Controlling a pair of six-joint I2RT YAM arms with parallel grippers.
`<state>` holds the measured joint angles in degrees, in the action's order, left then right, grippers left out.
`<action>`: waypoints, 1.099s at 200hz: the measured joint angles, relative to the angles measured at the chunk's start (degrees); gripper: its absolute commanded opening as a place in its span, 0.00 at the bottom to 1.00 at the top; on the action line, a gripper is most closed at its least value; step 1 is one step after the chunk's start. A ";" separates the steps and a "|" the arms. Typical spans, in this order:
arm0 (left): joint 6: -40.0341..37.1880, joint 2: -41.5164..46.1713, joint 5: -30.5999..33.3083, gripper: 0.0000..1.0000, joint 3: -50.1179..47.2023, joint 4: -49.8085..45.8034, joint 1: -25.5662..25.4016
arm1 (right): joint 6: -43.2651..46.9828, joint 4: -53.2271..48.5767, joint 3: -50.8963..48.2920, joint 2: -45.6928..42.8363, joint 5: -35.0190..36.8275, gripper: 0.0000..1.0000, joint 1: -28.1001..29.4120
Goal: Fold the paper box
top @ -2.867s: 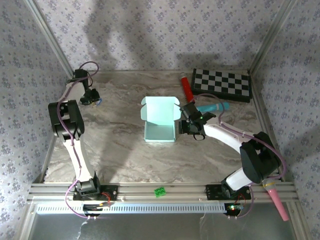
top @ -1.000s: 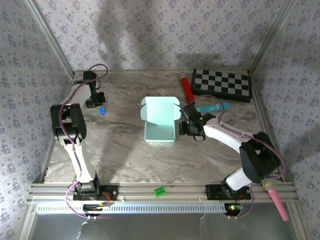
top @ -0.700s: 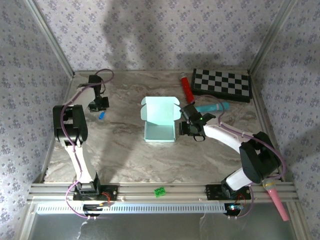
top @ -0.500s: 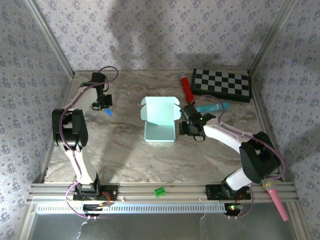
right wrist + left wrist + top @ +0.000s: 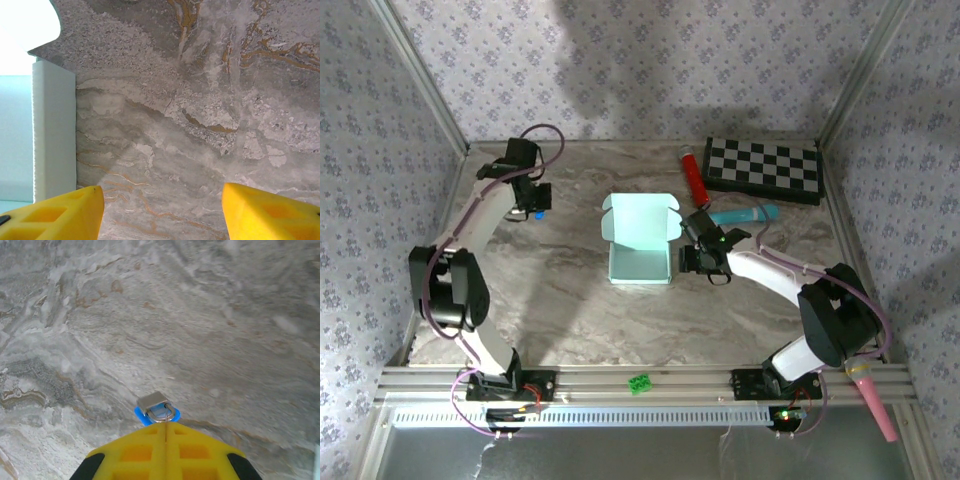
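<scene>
R wrist: paper box (image 5: 50, 130) runs off left edge. L wrist: blue bit w/ metal clip (image 5: 156, 408) half hidden behind left fingers (image 5: 137, 455), can't ID it.

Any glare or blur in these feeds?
Right wrist: the pale mint-green card paper box blows out white at its upper flap. Left wrist: the marble tabletop looks soft toward the top. Top external: broad shadows on the back wall.

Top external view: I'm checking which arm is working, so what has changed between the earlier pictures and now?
The left end effector, shut on a small blue piece, rose higher above the tabletop and shifted a little rightward, still near the left wall. The right end effector stayed open beside the box's right wall. The box and the checkerboard did not move.
</scene>
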<state>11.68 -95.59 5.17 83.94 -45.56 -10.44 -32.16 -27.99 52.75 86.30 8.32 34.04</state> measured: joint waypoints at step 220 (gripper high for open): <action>8.55 -4.33 -1.51 0.00 -1.62 4.76 -32.72 | -1.53 -0.09 -6.12 -7.85 0.68 0.66 -0.72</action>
<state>20.23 -99.92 3.66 82.32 -40.80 -43.16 -33.69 -28.08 46.63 78.46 8.99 33.32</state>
